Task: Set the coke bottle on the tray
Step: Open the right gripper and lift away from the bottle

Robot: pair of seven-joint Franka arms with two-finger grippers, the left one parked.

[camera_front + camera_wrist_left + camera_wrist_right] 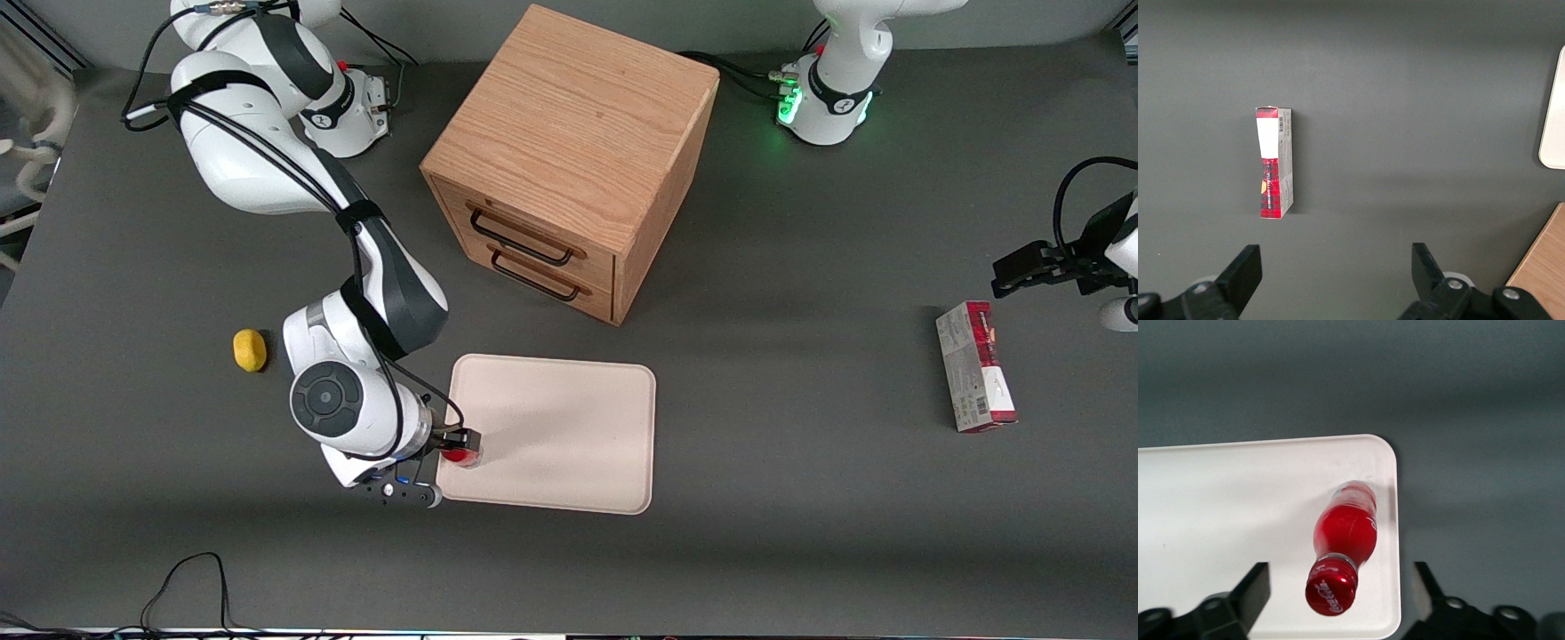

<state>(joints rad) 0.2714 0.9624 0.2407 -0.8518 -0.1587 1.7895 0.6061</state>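
Note:
The coke bottle, small and red with a red cap, stands on the cream-white tray near the tray corner closest to the front camera, toward the working arm's end. My right gripper hangs just above it. In the right wrist view the bottle stands upright on the tray close to its rounded corner. The gripper is open. Its two fingers stand wide apart on either side of the cap and do not touch it.
A wooden two-drawer cabinet stands farther from the front camera than the tray. A small yellow lemon-like object lies beside the working arm. A red-and-grey carton lies toward the parked arm's end and also shows in the left wrist view.

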